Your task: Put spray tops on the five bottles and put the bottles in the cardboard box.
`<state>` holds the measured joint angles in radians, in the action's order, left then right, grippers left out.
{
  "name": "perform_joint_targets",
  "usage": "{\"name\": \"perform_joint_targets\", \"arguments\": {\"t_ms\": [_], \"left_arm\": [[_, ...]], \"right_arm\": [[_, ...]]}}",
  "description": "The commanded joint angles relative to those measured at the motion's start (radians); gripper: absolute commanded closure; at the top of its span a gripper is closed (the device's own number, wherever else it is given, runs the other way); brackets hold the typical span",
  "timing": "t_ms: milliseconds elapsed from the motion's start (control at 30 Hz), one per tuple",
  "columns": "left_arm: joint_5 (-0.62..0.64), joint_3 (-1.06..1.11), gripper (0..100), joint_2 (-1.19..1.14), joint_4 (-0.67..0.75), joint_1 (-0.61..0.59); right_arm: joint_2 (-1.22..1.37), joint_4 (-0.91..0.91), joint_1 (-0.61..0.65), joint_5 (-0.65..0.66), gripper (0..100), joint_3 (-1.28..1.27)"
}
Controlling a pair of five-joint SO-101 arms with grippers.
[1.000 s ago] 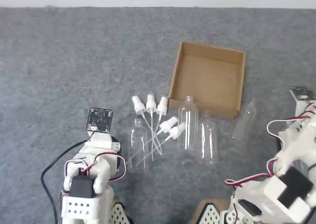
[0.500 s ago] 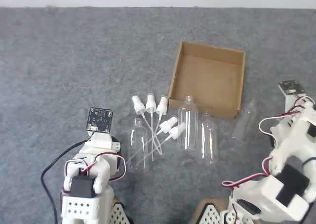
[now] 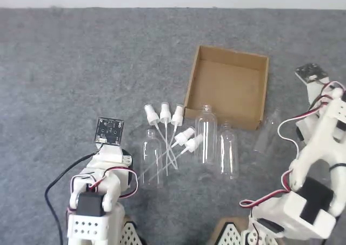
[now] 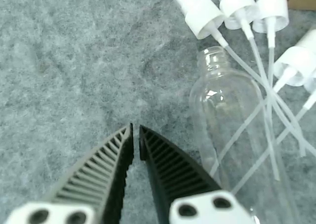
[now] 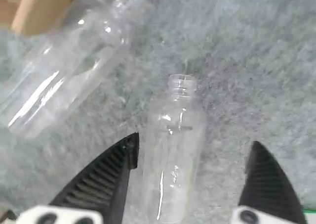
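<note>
Clear bottles lie on the grey carpet: one [image 3: 152,157] near my left arm, two [image 3: 206,134] [image 3: 228,147] in front of the cardboard box [image 3: 230,85], and one [image 3: 268,130] off its near right corner. Several white spray tops [image 3: 165,113] with long tubes lie fanned between them. My left gripper [image 4: 137,131] is shut and empty, low over the carpet beside a bottle [image 4: 232,115] and spray tops [image 4: 197,9]. My right gripper [image 5: 194,144] is open, its fingers either side of a small capless bottle [image 5: 174,135] lying on the carpet.
A larger clear bottle [image 5: 69,80] lies beside the box's corner [image 5: 29,6] in the right wrist view. The right arm [image 3: 319,142] stands at the table's right edge, the left arm [image 3: 100,193] at the near left. Bare carpet stretches to the far left.
The right arm has swung away from the near edge toward the far side, its wrist camera now level with the box. The left arm and all objects have stayed put.
</note>
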<state>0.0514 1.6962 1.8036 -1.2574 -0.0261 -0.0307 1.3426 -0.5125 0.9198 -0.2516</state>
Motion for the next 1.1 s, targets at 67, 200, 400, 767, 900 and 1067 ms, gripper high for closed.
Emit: {"name": "perform_joint_targets", "arguments": {"t_ms": [67,200,400,767,900,1067], "left_arm": [[0.0,-0.012,99,0.017,-0.005,-0.006],[0.0,-0.012,99,0.017,-0.005,-0.006],[0.0,-0.012,99,0.017,-0.005,-0.006],[0.0,-0.012,99,0.017,-0.005,0.0],[0.0,-0.012,99,0.017,-0.005,0.0],[0.0,-0.012,99,0.017,-0.005,0.0]], "right_arm": [[0.044,0.019,0.007,0.124,68.5,0.054],[0.165,0.016,0.007,0.126,71.2,0.097],[0.272,0.016,-0.016,0.124,77.1,0.157],[0.297,-0.013,-0.071,0.137,77.0,0.153],[0.297,-0.019,-0.071,0.173,77.3,0.138],[0.297,-0.013,-0.073,0.144,82.9,0.138]]}}
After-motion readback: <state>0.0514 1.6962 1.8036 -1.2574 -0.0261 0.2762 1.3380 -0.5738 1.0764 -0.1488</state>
